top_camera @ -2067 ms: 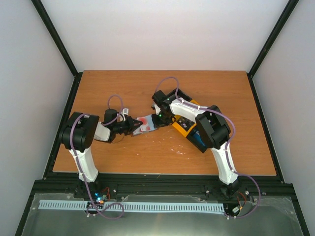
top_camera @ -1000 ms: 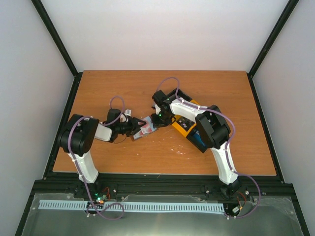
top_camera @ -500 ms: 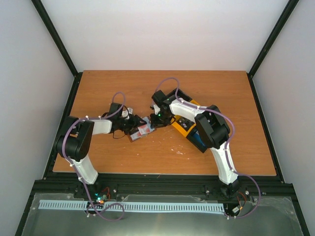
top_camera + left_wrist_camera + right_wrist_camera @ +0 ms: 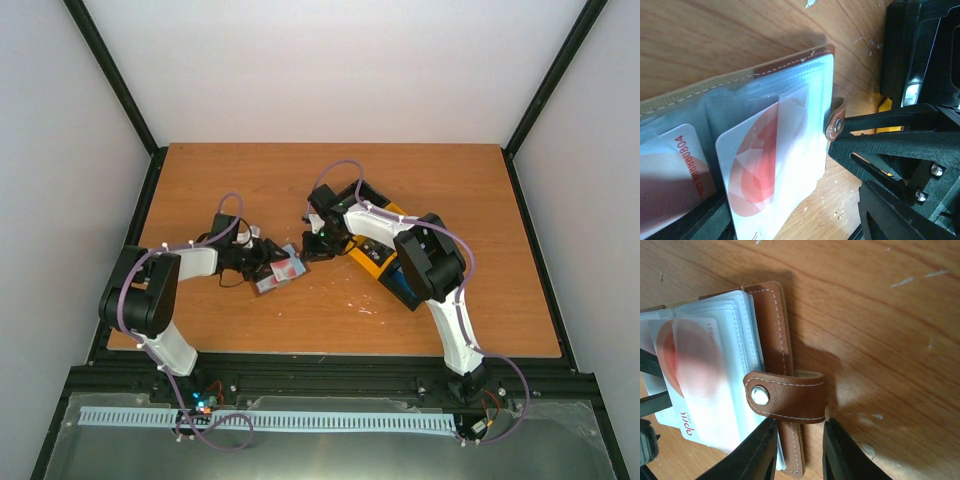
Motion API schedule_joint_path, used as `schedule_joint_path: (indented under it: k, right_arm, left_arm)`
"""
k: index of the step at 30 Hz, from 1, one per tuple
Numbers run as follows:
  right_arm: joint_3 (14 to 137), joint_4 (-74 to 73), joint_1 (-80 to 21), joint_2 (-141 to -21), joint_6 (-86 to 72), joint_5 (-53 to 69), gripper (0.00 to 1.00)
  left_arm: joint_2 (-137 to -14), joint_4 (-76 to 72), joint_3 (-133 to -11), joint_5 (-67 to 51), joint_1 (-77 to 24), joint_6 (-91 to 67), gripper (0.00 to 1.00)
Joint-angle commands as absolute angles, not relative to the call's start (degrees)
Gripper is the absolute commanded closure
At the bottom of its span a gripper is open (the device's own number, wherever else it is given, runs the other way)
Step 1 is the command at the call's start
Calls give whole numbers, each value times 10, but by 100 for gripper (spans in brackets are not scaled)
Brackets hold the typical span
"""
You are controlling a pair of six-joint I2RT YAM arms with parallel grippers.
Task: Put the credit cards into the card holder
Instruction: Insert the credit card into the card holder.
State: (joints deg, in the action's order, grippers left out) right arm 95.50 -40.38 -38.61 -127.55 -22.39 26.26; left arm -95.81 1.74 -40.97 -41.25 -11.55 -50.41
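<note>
**Card half in, holder lying open**

Our right gripper (image 4: 800, 429) stands at the card holder (image 4: 771, 335) just beside its snap tab (image 4: 785, 397). Its jaws are narrowly apart with the brown edge between them, not clamped on it, and the holder lies spread on the table (image 4: 880, 315). A red-and-white credit card (image 4: 765, 165) lies across the clear sleeves (image 4: 747, 325), apparently partly under one, so we judge insertion under way. Our left gripper (image 4: 262, 262) sits at the card's outer end; its jaws are opening and stand free. Next we need a straight push along the pocket with the holder held firm, then another card from the yellow-and-black bin (image 4: 372, 262)
</note>
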Motion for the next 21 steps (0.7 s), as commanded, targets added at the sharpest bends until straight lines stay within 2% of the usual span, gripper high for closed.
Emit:
schedule_joint_path:
  k: [1, 7, 11, 21]
  right_arm:
    - [937, -408, -390, -1301, -231, 265, 72]
    - [929, -398, -390, -1296, -216, 301, 72]
    - [914, -386, -390, -1282, -206, 317, 71]
    - [910, -387, -390, -1271, -204, 316, 70]
  left_arm:
    - [-932, 80, -389, -379, -112, -498, 34]
    - [-902, 88, -378, -373, -112, -500, 34]
    - [-879, 142, -393, -351, -112, -492, 39]
    - [-823, 297, -418, -270, -111, -497, 36]
